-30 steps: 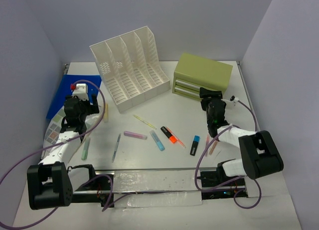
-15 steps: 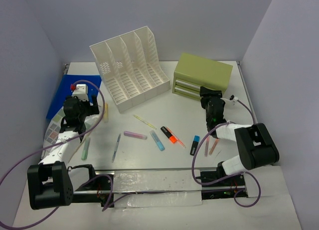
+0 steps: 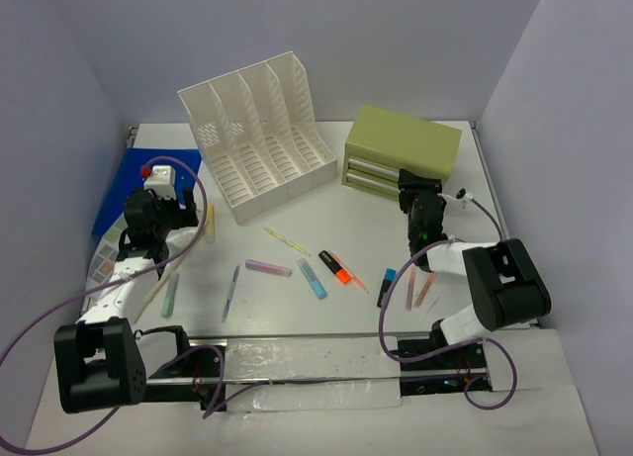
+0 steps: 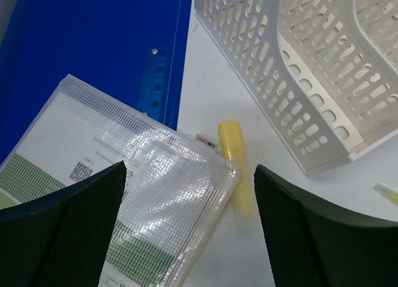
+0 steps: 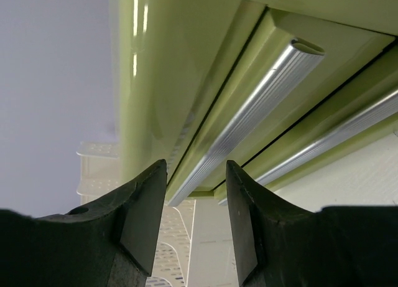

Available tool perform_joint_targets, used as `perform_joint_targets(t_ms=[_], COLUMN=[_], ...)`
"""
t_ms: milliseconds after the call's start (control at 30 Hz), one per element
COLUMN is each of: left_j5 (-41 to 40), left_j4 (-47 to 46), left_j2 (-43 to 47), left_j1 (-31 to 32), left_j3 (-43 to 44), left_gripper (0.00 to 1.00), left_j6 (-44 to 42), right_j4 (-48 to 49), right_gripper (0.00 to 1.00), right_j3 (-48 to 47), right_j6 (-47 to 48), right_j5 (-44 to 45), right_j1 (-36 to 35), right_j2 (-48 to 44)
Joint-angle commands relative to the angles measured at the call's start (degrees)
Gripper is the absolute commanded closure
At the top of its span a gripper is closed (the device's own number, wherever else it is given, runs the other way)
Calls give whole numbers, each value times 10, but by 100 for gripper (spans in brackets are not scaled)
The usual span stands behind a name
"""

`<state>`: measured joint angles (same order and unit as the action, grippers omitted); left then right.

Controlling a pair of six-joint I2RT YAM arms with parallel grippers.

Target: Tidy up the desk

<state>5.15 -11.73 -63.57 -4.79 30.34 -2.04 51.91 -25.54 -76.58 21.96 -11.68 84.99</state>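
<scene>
- Right wrist only: right gripper point(image 5: 196, 175) fingers apart, silver drawer handle point(image 5: 249, 112) of green drawer box point(image 5: 180, 50) framed between them (contact not discernible).
- Left wrist only: left gripper point(image 4: 189, 174) fingers apart over mesh pouch point(image 4: 143, 193) corner and yellow highlighter point(image 4: 236, 175), near file rack point(image 4: 298, 69) wall.
- Top view: desk point(image 3: 366, 224) under everything; bare strip between rack and box.

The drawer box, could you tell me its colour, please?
The drawer box is olive green; top external view.

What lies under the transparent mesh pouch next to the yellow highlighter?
The far edge of the mesh pouch rests on the blue folder. A printed sheet with green blocks inside the pouch hides whatever is beneath the rest.
</scene>
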Motion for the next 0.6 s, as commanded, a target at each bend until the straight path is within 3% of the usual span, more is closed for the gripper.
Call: perform_joint_targets(t_ms=[0,567], left_j5=[21,23], left_j4=[7,12], left_j2=[4,3], left_j1=[-7,-12], left_j3=[32,41], left_gripper=[10,10], left_j6=[10,14], right_j4=[34,48], right_gripper=[51,53], right_j3=[-18,-21], right_j6=[-33,-38], right_j5=[29,45], right_j1=[4,3], right_j2=[17,30])
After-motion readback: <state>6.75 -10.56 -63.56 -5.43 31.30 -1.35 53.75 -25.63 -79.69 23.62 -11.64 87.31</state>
